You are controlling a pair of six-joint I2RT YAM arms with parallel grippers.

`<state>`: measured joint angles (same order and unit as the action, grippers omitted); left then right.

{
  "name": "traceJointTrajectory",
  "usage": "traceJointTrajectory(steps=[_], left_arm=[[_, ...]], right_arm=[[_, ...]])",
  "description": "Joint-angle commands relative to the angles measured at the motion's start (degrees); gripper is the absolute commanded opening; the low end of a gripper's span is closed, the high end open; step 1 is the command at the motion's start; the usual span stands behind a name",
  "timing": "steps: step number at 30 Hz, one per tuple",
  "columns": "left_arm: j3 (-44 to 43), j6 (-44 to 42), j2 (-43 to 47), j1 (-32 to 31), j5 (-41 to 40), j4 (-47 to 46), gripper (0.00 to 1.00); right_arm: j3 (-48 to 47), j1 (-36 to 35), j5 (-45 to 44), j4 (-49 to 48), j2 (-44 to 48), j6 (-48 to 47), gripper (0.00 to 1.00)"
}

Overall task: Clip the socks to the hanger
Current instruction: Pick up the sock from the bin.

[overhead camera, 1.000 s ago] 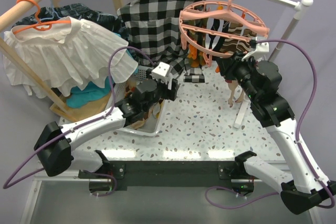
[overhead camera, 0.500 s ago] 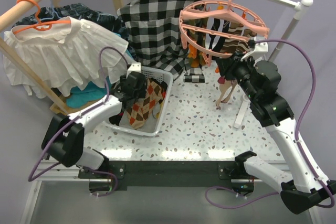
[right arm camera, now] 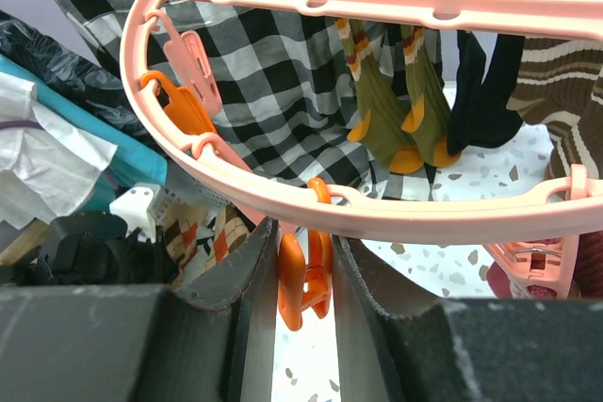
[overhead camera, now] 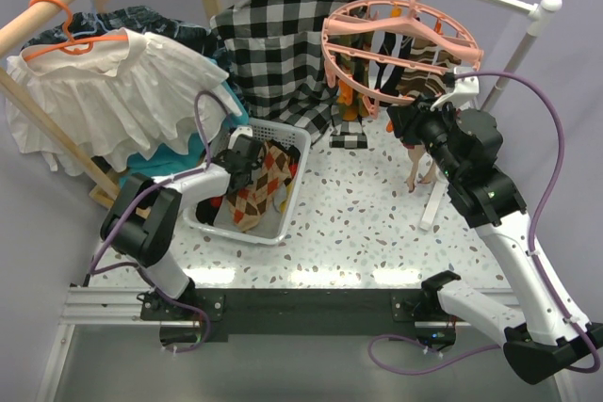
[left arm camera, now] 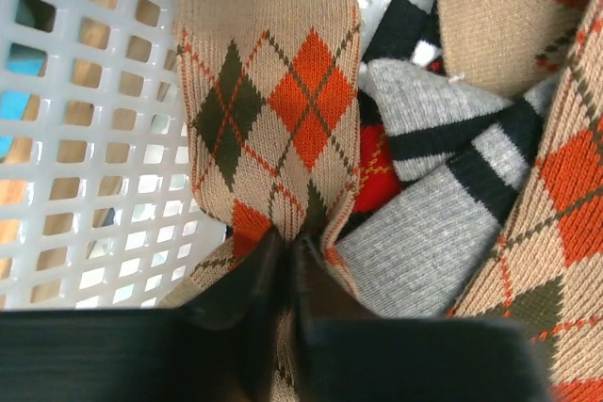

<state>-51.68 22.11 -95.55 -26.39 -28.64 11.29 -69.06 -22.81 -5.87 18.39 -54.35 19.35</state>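
Your left gripper (left arm camera: 285, 261) pinched tight on the argyle sock (left arm camera: 273, 91) down in the white basket (left arm camera: 85, 138), your right gripper (right arm camera: 303, 237) narrowed around an orange clip (right arm camera: 301, 294) dangling under the pink hanger (right arm camera: 377, 7), olive socks (right arm camera: 396, 110) already pegged there.

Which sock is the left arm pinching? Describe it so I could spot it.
Find the white mesh basket on the table's left side. Inside, right against its holed wall, lies a tan argyle sock, pinched by the left fingers. Its neighbour is a grey sock with black bands; the other argyle socks lie beyond that.
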Motion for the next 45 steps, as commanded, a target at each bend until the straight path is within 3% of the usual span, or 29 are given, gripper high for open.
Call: traceJointTrajectory(steps=[1,8,13,20,23,24,27,33,38,45], left_arm=[[-0.1,-0.2,1.8,0.2,1.1,-0.3,0.00],[-5.1,-3.2,10.9,-1.6,2.1,4.5,0.00],[-9.8,-6.3,16.6,-6.1,4.1,7.4,0.00],[-2.8,-2.3,19.7,-9.4,12.0,6.8,0.00],[1.0,2.1,18.6,-9.7,14.0,7.4,0.13],[1.5,3.4,18.7,-10.0,13.9,7.7,0.29],[1.8,3.3,20.6,-10.2,13.6,6.7,0.54],[-5.4,-1.3,20.2,-10.1,13.3,7.9,0.63],[-12.6,-3.7,11.7,-10.0,12.8,11.5,0.61],[-16.3,-1.0,2.0,-9.1,11.0,10.0,0.47]], right_arm=[[0.2,0.1,0.3,-2.1,0.3,-1.0,0.01],[-0.1,0.1,0.6,-2.1,0.3,-1.0,0.01],[0.2,0.0,0.4,-2.2,0.5,-0.8,0.01],[0.2,0.0,0.4,-2.1,0.6,-0.8,0.01],[0.3,0.1,0.7,-2.0,0.6,-0.9,0.02],[0.3,0.0,0.7,-2.0,0.5,-0.8,0.02],[0.2,0.0,0.7,-2.0,0.4,-0.9,0.02],[0.2,0.1,0.7,-2.0,0.3,-0.9,0.02],[0.2,0.1,0.7,-2.2,0.1,-1.1,0.02],[0.2,0.1,0.4,-2.0,0.4,-1.2,0.02]])
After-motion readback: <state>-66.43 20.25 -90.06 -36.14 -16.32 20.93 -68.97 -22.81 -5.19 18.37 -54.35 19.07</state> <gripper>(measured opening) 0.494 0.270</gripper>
